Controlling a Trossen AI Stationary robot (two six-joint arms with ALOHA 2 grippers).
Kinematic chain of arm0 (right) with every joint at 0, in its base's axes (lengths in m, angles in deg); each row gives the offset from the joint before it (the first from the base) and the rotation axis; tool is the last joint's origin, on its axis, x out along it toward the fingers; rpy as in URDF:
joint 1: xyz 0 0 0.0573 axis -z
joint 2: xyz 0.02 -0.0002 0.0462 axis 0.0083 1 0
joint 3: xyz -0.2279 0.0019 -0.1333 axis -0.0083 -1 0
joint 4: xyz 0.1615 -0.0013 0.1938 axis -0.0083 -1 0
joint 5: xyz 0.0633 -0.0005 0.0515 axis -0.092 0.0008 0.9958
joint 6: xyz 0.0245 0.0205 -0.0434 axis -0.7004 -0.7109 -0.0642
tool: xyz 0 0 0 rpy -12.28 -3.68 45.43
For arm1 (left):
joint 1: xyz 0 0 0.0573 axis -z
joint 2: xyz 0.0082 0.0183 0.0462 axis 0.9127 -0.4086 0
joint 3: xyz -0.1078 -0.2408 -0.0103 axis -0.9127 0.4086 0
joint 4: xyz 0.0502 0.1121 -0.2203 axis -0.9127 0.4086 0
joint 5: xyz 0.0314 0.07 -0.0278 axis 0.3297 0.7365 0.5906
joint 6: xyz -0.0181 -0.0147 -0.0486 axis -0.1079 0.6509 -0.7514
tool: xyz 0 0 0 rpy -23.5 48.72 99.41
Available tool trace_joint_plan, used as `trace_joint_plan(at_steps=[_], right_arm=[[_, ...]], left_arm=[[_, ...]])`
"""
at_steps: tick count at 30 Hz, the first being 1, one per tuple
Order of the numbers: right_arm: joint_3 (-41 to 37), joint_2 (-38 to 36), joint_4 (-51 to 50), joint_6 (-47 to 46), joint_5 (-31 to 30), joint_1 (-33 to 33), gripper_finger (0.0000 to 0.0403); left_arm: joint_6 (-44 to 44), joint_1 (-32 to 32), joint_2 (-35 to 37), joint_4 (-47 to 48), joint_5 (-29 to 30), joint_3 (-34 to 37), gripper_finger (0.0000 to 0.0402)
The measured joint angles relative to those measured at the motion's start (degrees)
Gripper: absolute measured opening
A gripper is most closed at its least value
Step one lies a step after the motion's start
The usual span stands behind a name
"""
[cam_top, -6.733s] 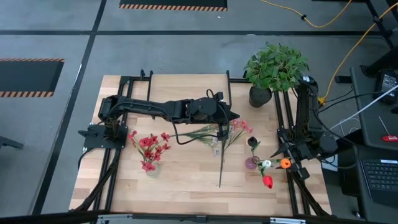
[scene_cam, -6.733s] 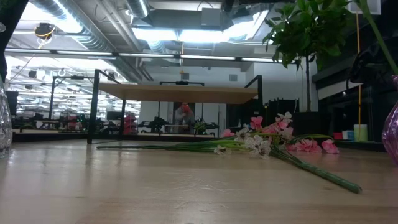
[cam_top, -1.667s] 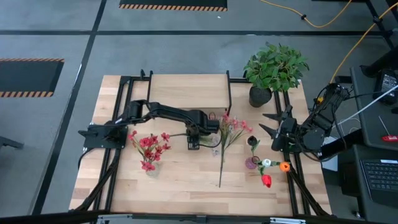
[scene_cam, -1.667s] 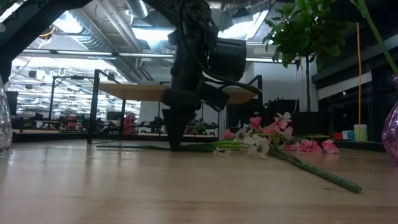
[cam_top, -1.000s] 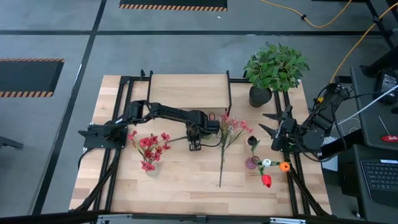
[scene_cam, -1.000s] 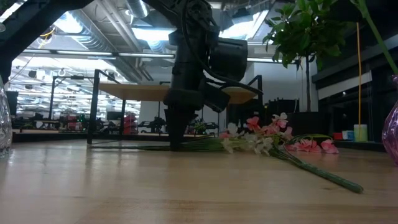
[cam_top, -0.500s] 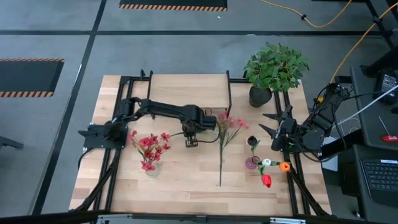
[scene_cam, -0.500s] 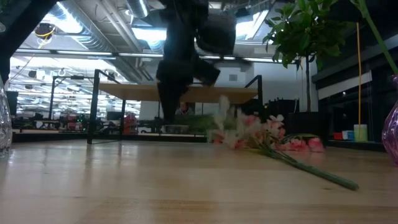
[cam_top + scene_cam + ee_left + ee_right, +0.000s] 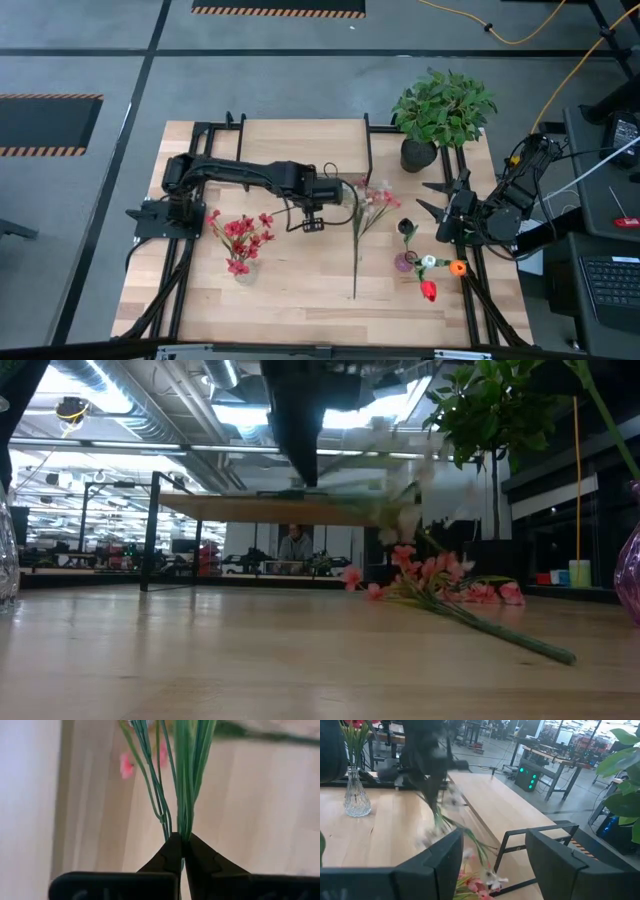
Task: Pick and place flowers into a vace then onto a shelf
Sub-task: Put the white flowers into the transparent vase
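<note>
Left end effector [image 9: 181,851] pinching flowers [image 9: 186,785]

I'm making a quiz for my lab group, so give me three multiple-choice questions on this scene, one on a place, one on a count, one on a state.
1. Where does the bushy potted plant stand?
A. the table's far right corner
B. the near left corner
C. on the shelf

2. How many vases on the table hold flowers?
A. one
B. two
C. four

3. What is the left gripper doing?
A. hanging open
B. shut on green flower stems
C. holding a vase

Answers:
1 A, the high view shows it at the far right corner.
2 B, the clear vase with red blooms and the purple vase near the right gripper.
3 B, the left wrist view shows it pinching the green flower stems.
</note>
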Motion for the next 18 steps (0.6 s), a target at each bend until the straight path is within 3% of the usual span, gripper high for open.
trace_joint_plan(at_steps=[13,18], right_arm=[[0.00,-0.01,-0.07,0.17,0.00,0.01,0.0216],[0.00,-0.01,-0.09,0.17,0.00,0.01,0.0216]], left_arm=[[4.87,1.16,7.37,-0.80,-0.51,-0.04,0.0004],[5.30,1.13,11.20,-0.83,2.88,-0.04,0.0003]])
